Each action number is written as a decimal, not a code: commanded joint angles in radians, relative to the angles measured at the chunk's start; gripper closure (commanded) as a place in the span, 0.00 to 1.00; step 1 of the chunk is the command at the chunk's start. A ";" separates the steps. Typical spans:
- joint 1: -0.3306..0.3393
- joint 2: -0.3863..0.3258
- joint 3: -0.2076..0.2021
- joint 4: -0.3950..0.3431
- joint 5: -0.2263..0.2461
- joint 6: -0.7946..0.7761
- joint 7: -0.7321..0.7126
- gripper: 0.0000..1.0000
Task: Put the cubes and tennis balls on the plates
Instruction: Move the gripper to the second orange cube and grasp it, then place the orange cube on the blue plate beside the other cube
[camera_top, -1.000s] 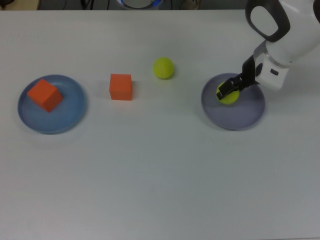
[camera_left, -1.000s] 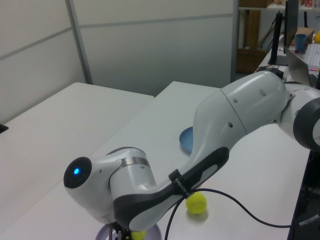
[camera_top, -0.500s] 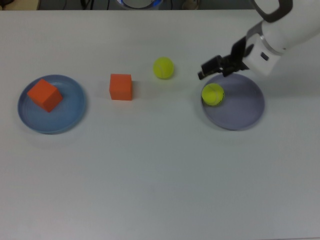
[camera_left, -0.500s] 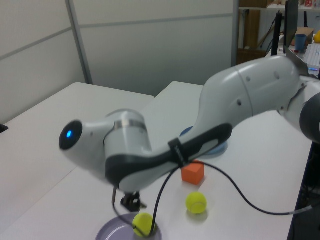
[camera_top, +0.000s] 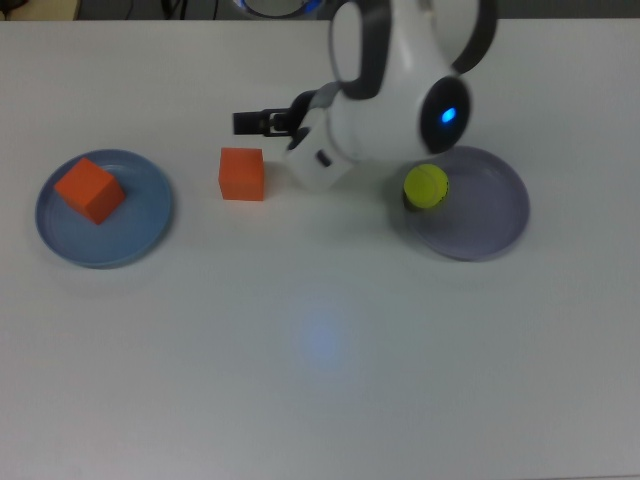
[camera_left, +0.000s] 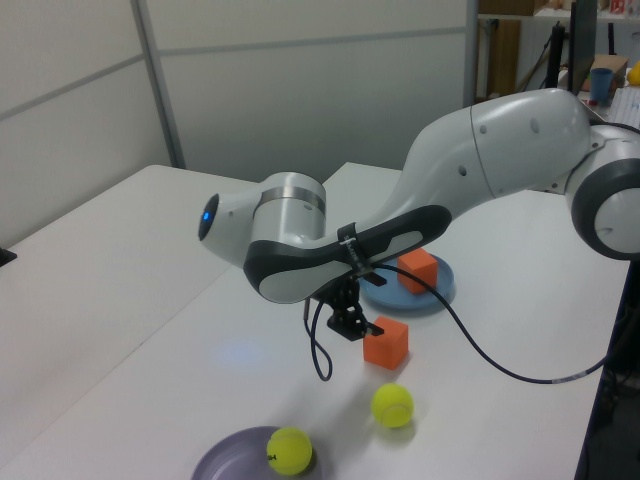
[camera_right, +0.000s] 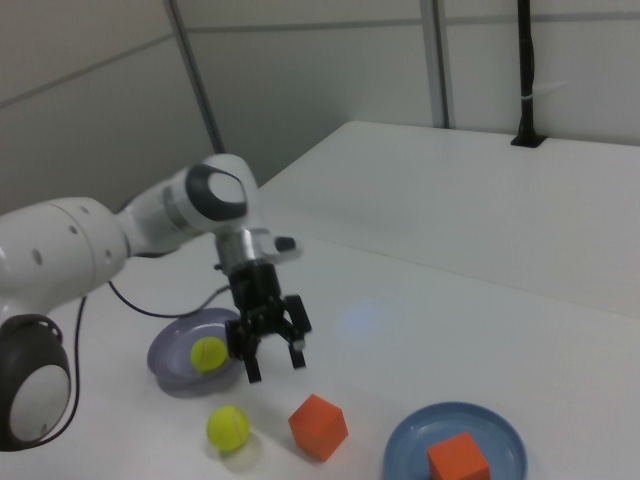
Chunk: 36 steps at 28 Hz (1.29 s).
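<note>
I see a cube (camera_top: 90, 189) on the blue plate (camera_top: 150, 229), a ball (camera_top: 426, 186) on the lavender plate (camera_top: 490, 220); my gripper (camera_right: 270, 354) released, empty.

A wide white table (camera_top: 320, 350) fills the top view, with a soft bluish glow reflected on its surface. In the left view, pale grey wall panels (camera_left: 300, 90) with a slanted metal strip stand behind it, and a second white table (camera_left: 90, 250) sits alongside. At the left view's far right, a wooden shelf (camera_left: 505, 70) and a blue cup (camera_left: 600, 83) are visible. A black pole (camera_right: 527, 70) rises in the right view.
</note>
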 joint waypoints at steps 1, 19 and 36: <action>-0.024 0.013 -0.005 -0.032 0.014 0.006 -0.007 0.00; -0.068 0.067 -0.005 -0.125 -0.029 0.159 0.007 0.00; -0.076 0.084 -0.005 -0.079 -0.055 0.173 0.008 1.00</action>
